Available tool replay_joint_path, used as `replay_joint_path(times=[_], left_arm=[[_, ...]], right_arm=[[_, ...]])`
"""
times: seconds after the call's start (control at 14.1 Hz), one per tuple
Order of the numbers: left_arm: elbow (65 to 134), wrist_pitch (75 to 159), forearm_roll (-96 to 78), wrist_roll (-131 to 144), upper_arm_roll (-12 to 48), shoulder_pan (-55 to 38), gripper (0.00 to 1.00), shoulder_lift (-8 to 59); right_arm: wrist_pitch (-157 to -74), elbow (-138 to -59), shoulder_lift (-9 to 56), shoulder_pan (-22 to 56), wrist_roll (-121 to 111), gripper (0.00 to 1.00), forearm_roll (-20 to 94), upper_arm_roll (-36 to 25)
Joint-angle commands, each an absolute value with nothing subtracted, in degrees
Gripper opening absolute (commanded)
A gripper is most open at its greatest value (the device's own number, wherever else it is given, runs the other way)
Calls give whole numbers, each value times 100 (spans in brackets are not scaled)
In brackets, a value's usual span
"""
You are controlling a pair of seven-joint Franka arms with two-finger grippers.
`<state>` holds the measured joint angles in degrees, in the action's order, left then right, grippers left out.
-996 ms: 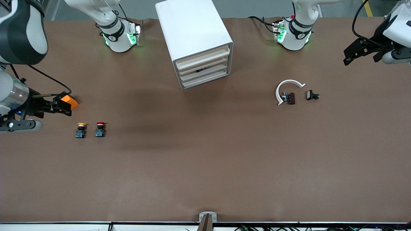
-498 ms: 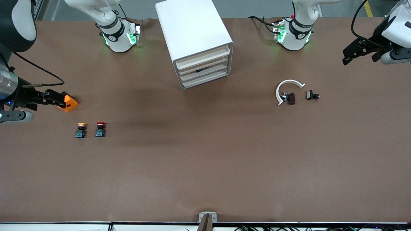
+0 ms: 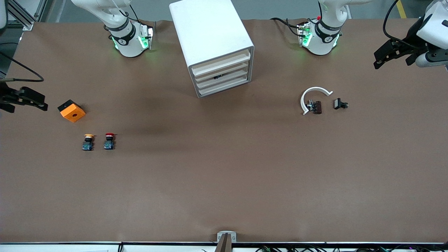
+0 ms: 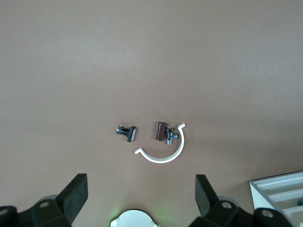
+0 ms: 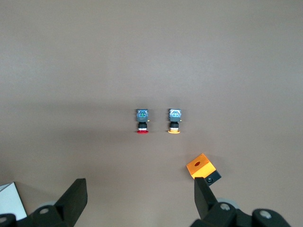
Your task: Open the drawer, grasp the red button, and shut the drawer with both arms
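Note:
The button (image 3: 109, 141) with the red cap lies on the table toward the right arm's end, beside a yellow-capped twin (image 3: 88, 141). Both show in the right wrist view, the red button (image 5: 142, 122) and the yellow-capped one (image 5: 174, 121). My right gripper (image 3: 38, 100) is open and empty at that end's table edge, apart from an orange block (image 3: 71, 111); it also shows in its own wrist view (image 5: 139, 191). My left gripper (image 3: 379, 59) is open and empty over the left arm's end, and shows in its own wrist view (image 4: 141, 185). The white drawer cabinet (image 3: 211, 42) has all drawers shut.
A white C-shaped ring (image 3: 313, 96), a brown piece (image 3: 317, 107) and a small black clip (image 3: 339, 104) lie toward the left arm's end. The ring (image 4: 163, 151) also shows in the left wrist view. The arm bases stand beside the cabinet.
My right gripper has drawn back toward the table's edge. The orange block now shows in full on the table. My left gripper has shifted only slightly.

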<state>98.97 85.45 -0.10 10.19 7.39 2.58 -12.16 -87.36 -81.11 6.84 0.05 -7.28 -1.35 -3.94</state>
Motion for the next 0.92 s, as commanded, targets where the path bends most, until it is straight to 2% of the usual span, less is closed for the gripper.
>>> replay_joint_path(times=[0.0,0.14,0.85], left_arm=[[10020,8543,-105,896,738,316,100,-1362],[10020,8543,-88,896,729,369,100,-1362],[9879,8543,-18,888,738,501,100,-1275]], right_arm=[[-8894,-8585,335,9,-773,100,-53,-360],[-9061,-9086,-156,-87,-782,100,-53,-352],[-9009,-9000,-62,-35,-773,100,-53,-334]])
